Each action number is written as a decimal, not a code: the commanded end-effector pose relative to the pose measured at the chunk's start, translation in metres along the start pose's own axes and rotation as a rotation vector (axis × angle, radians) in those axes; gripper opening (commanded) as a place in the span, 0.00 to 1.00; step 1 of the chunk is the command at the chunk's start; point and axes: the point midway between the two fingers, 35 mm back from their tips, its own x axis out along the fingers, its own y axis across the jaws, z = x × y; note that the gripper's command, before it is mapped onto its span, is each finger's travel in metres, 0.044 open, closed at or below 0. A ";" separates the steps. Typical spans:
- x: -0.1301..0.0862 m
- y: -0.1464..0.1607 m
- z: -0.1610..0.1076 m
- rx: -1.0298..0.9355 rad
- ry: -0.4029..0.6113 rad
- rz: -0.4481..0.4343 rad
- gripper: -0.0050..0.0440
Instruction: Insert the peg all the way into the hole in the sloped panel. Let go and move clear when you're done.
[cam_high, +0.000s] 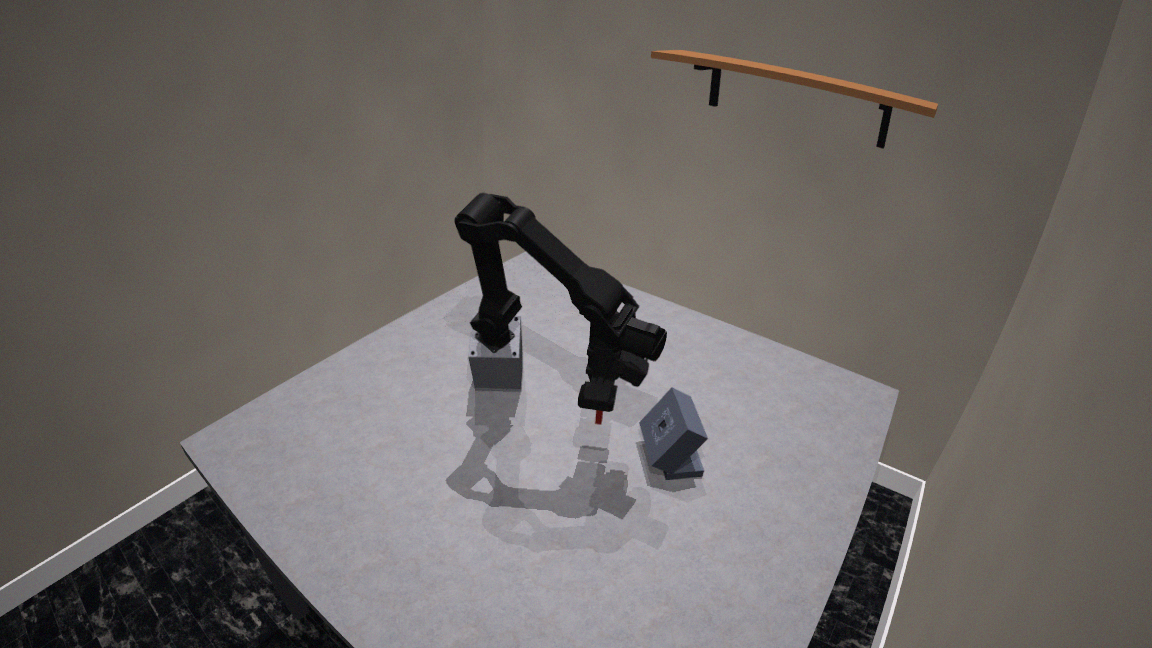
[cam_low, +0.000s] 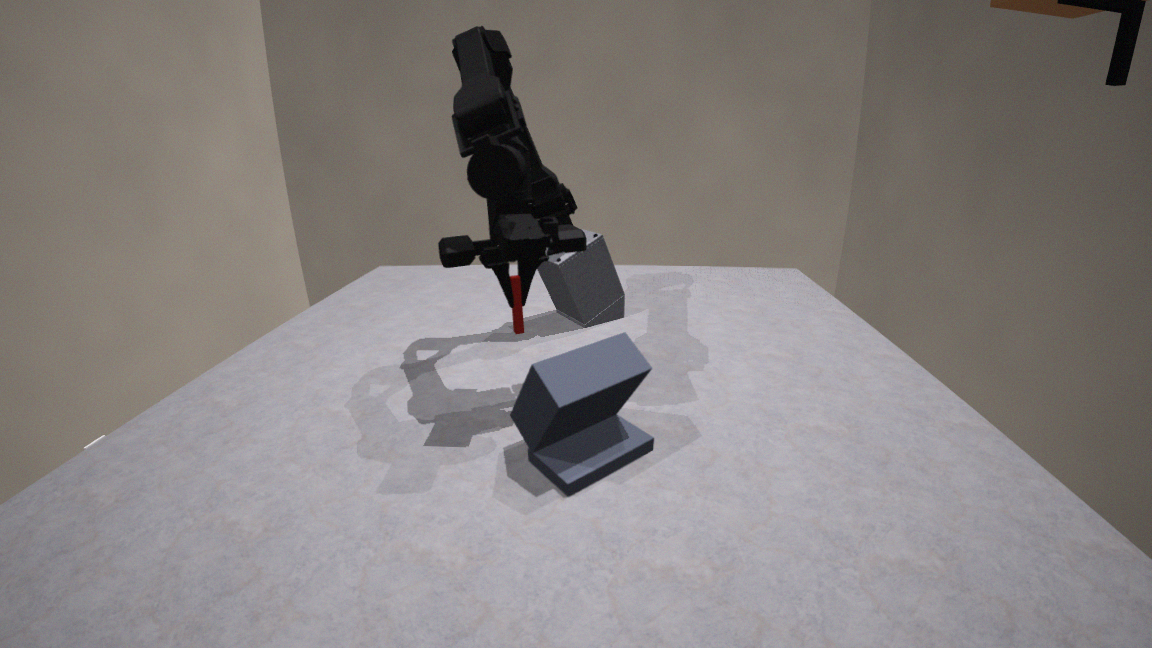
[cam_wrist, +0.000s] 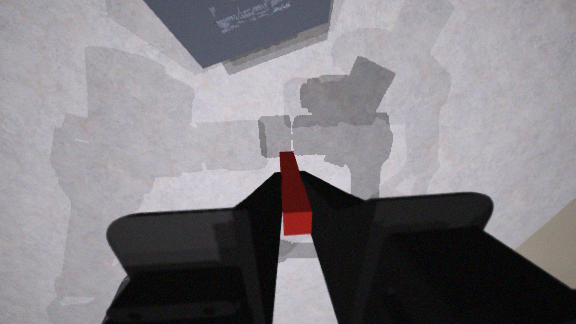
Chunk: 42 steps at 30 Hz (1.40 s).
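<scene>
My gripper (cam_high: 597, 400) is shut on a red peg (cam_high: 598, 416) and holds it upright above the table, its lower end pointing down. The peg also shows in the exterior view (cam_low: 517, 307) and between my dark fingers in the wrist view (cam_wrist: 294, 192). The grey block with the sloped panel (cam_high: 673, 428) stands on its base plate to the right of the gripper, apart from it. A small dark hole (cam_high: 663, 423) sits in the sloped face. In the exterior view the block (cam_low: 581, 408) shows its back, with the hole hidden. In the wrist view only a corner of the panel (cam_wrist: 240, 27) shows at the top.
The arm's grey base pedestal (cam_high: 495, 362) stands at the back left of the table. A wooden shelf (cam_high: 793, 78) hangs high on the wall. The table's edges drop to a dark floor (cam_high: 145, 580).
</scene>
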 end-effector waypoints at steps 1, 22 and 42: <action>-0.005 -0.004 0.003 0.040 -0.040 0.009 0.10; 0.006 -0.002 0.003 0.280 -0.148 0.137 0.10; 0.012 -0.002 0.005 0.494 -0.250 0.261 0.10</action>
